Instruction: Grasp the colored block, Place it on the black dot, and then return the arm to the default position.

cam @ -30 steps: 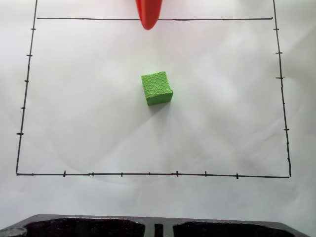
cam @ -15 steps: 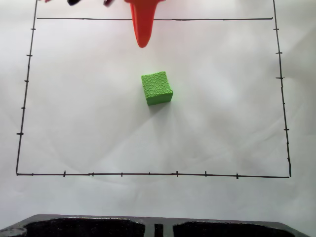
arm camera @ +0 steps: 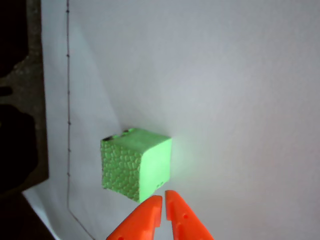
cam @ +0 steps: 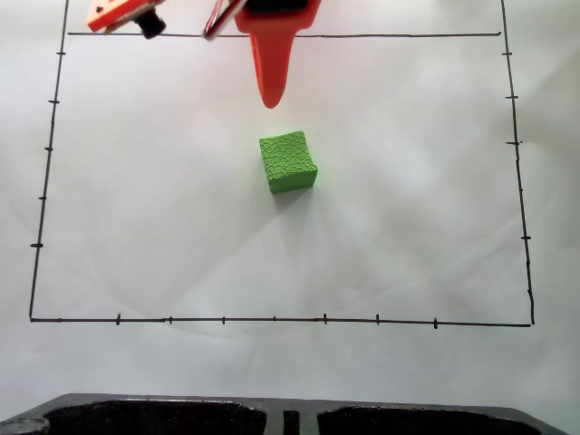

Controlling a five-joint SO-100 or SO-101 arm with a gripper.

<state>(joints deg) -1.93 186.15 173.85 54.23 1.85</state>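
White paper (cam: 408, 227) carries the block (cam: 288, 161) mid-frame inside the drawn border, flat and free. It lies straight ahead of my gripper (arm camera: 163, 198), just beyond the tips; the wrist view shows my jaws pressed nearly together, though dimly. Since a second ago my finger (cam: 271, 77) has come down closer. No dot visible.

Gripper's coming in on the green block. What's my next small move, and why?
Probably open the jaws before advancing. In the wrist view the gripper has its fingertips nearly touching, just short of the green block, which is wider than that gap. In the fixed view the gripper is still apart from the block.
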